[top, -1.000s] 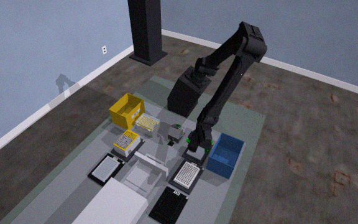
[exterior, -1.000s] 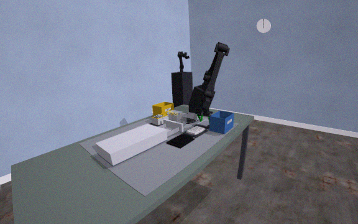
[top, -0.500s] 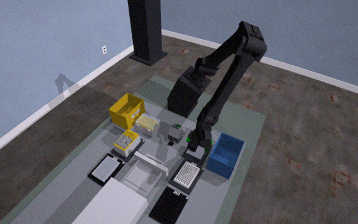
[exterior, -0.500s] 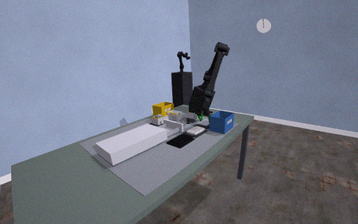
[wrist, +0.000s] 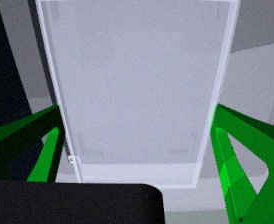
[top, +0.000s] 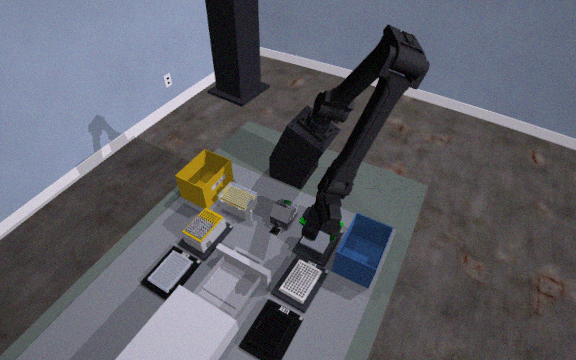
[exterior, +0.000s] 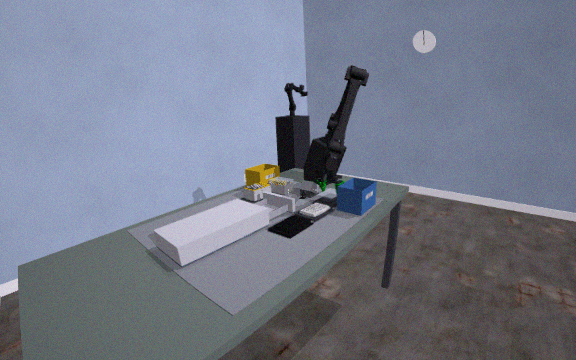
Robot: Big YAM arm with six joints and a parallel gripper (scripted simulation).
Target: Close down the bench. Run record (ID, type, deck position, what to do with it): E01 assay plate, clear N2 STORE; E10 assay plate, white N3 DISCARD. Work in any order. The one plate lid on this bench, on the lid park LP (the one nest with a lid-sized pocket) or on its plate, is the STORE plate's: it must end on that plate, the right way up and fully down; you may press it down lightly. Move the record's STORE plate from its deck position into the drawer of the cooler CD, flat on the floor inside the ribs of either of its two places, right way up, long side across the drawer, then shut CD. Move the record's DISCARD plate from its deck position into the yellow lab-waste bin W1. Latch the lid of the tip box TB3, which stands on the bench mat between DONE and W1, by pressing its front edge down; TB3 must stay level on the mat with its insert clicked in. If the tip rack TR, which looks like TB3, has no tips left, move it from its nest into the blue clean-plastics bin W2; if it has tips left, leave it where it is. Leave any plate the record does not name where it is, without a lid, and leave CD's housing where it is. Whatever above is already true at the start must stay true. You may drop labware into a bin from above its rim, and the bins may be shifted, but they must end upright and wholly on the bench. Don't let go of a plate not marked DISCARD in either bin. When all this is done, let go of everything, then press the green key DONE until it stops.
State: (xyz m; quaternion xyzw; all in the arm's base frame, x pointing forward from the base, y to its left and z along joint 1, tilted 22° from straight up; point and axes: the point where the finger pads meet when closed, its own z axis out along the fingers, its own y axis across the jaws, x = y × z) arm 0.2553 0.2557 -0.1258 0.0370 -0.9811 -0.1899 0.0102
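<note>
My gripper (top: 320,231) is low over the black nest (top: 315,248) beside the blue bin W2 (top: 363,247). Its green fingers are shut on the long sides of the flat, pale, translucent plate lid (wrist: 137,90), which fills the wrist view between them (wrist: 137,156). The white plate (top: 300,280) sits in the nest just in front of it. The clear plate (top: 170,270) sits in a nest at the left, without a lid. The cooler CD (top: 183,327) has its drawer (top: 228,282) open and empty.
The yellow bin W1 (top: 204,177) stands at the back left. Tip box TB3 (top: 238,196) with its lid raised is beside it. The yellow-topped tip rack TR (top: 203,226) sits in its nest. The DONE key (top: 283,212) is left of my gripper. An empty black nest (top: 270,332) lies in front.
</note>
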